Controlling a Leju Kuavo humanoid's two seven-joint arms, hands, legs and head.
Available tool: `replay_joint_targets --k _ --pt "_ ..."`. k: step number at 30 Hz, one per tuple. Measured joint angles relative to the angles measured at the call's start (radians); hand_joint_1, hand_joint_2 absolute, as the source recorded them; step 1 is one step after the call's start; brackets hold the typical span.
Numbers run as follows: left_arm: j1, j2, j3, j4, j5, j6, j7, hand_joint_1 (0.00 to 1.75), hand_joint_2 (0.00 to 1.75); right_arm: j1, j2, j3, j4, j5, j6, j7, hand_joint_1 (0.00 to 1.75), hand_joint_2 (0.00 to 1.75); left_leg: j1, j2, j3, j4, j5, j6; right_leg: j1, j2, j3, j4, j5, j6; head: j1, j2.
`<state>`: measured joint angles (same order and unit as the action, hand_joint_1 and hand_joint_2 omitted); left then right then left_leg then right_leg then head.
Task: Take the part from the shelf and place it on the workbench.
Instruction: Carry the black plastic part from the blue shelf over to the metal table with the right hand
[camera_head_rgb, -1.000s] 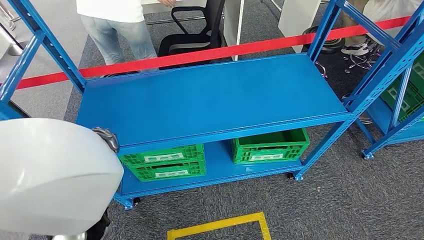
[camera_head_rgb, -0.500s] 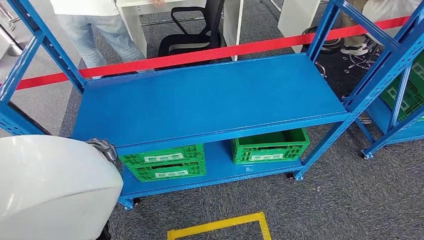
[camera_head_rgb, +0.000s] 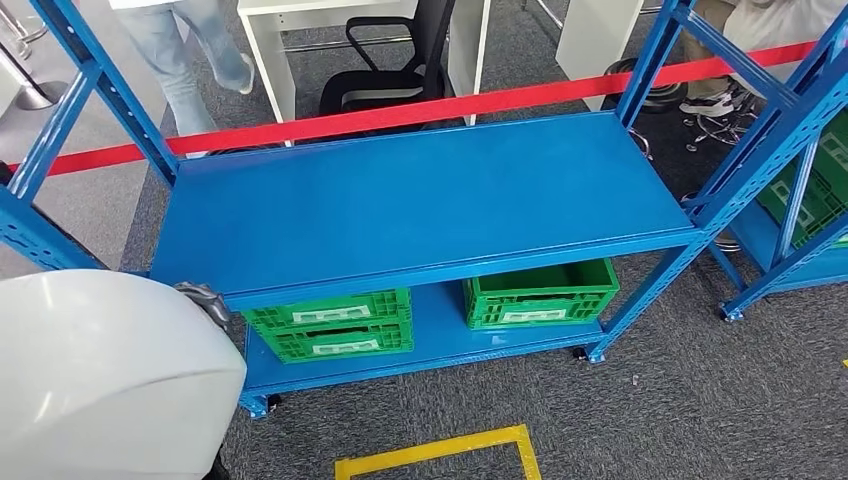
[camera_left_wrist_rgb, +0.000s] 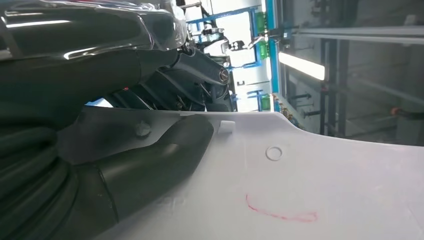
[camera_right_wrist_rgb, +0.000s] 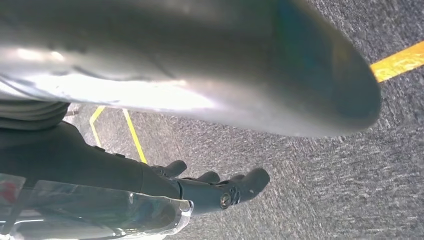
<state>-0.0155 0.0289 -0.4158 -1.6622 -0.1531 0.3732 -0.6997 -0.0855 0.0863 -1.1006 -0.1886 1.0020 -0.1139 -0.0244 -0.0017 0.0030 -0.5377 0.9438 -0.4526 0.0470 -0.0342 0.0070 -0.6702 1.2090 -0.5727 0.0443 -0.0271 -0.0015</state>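
Head view: big white part gripped by left hand; right hand spread, empty. Keep level, turn toward workbench.

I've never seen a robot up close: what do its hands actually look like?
Both hands are dark and glossy. The left hand has a black ribbed cover and a thick grey thumb, seen against the white part. The right hand has dark rounded fingers, a round silver pivot and a clear plastic cover.
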Motion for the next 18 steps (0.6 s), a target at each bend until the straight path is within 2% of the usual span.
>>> replay_joint_targets --k 1,2,3,5,6,7,9,11,12,13,15,16,17,18 --pt "0.002 0.001 -0.002 0.001 -0.001 0.002 0.000 1.75 1.75 0.001 -0.002 0.000 0.000 0.000 0.000 0.000 0.00 0.00 0.002 0.001 -0.005 0.003 0.001 -0.002 -0.001 0.000 -0.015 0.050 -0.021 0.005 0.000 0.000" --pt "0.004 0.001 -0.005 0.003 -0.002 0.004 0.000 1.75 1.75 0.002 -0.003 0.000 0.000 0.000 0.000 0.000 0.00 0.00 0.005 0.002 -0.010 0.007 0.002 -0.006 -0.003 0.000 -0.014 0.067 -0.023 0.010 0.000 0.000" --pt "0.004 0.002 -0.007 0.004 -0.002 0.007 0.000 1.75 1.75 0.003 -0.004 0.000 0.000 0.000 0.000 0.000 0.00 0.00 0.010 0.003 -0.016 0.013 0.003 -0.011 -0.006 -0.001 0.009 0.040 -0.007 0.016 0.000 0.000" --pt "0.004 0.003 -0.013 0.005 -0.004 0.017 0.000 1.75 1.75 0.003 -0.005 0.000 0.000 0.001 0.000 0.000 0.00 0.00 0.021 0.002 -0.031 0.034 -0.001 -0.027 -0.015 -0.003 0.091 -0.090 0.036 0.030 0.002 0.000" --pt "0.004 0.004 -0.015 0.005 -0.005 0.024 0.000 1.75 1.75 0.002 -0.005 0.000 0.000 0.002 0.000 0.000 0.00 0.00 0.023 0.001 -0.040 0.047 -0.005 -0.037 -0.017 0.000 0.120 -0.135 0.053 0.030 0.004 0.000" --pt "0.003 0.005 -0.018 0.005 -0.007 0.032 0.000 1.75 1.75 0.001 -0.004 0.000 0.001 0.002 0.000 0.000 0.00 0.00 0.022 -0.001 -0.047 0.062 -0.008 -0.045 -0.018 0.004 0.133 -0.158 0.056 0.026 0.005 0.000" --pt "0.004 0.008 -0.021 0.005 -0.014 0.050 0.001 1.75 1.75 0.000 -0.003 0.000 0.001 0.004 0.000 0.000 0.00 0.00 0.020 -0.006 -0.060 0.079 -0.007 -0.053 -0.016 0.012 0.122 -0.146 0.054 0.002 0.006 0.000" --pt "0.005 0.012 -0.022 0.005 -0.021 0.068 0.001 1.75 1.75 -0.002 -0.001 0.000 0.002 0.006 0.000 0.000 0.00 0.00 0.022 -0.009 -0.070 0.091 -0.016 -0.057 -0.016 0.009 0.108 -0.143 0.054 -0.020 0.004 0.000" --pt "0.004 0.015 -0.024 0.005 -0.025 0.077 0.001 1.75 1.75 -0.003 0.000 0.000 0.002 0.007 0.000 0.000 0.00 0.00 0.023 -0.008 -0.079 0.112 -0.040 -0.059 -0.016 0.007 0.101 -0.143 0.060 -0.029 0.003 0.000" --pt "0.003 0.018 -0.025 0.006 -0.027 0.082 0.001 1.75 1.75 -0.004 0.001 0.000 0.002 0.008 0.000 0.002 0.00 0.00 0.024 -0.008 -0.094 0.152 -0.079 -0.060 -0.015 0.004 0.091 -0.143 0.068 -0.037 0.002 0.000" --pt "0.001 0.024 -0.026 0.006 -0.031 0.091 0.001 1.75 1.75 -0.005 0.001 0.000 0.002 0.010 0.000 0.004 0.00 0.00 0.024 -0.008 -0.136 0.280 -0.171 -0.061 -0.009 0.001 0.069 -0.143 0.085 -0.046 0.000 0.000" --pt "0.000 0.026 -0.027 0.007 -0.032 0.093 0.001 1.75 1.75 -0.005 0.001 0.000 0.002 0.011 0.000 0.006 0.00 0.00 0.023 -0.008 -0.150 0.337 -0.199 -0.060 -0.005 -0.001 0.056 -0.143 0.094 -0.048 0.000 0.000" --pt "0.000 0.028 -0.028 0.007 -0.033 0.094 0.001 1.75 1.75 -0.005 0.001 0.000 0.002 0.011 0.000 0.007 0.00 0.00 0.022 -0.008 -0.150 0.366 -0.206 -0.056 -0.001 -0.002 0.045 -0.143 0.103 -0.049 0.000 0.000" --pt "0.000 0.029 -0.029 0.008 -0.033 0.095 0.001 1.75 1.75 -0.005 0.001 0.000 0.002 0.011 0.000 0.007 0.00 0.00 0.019 -0.008 -0.130 0.358 -0.195 -0.050 0.004 -0.003 0.034 -0.142 0.111 -0.050 0.000 0.000"
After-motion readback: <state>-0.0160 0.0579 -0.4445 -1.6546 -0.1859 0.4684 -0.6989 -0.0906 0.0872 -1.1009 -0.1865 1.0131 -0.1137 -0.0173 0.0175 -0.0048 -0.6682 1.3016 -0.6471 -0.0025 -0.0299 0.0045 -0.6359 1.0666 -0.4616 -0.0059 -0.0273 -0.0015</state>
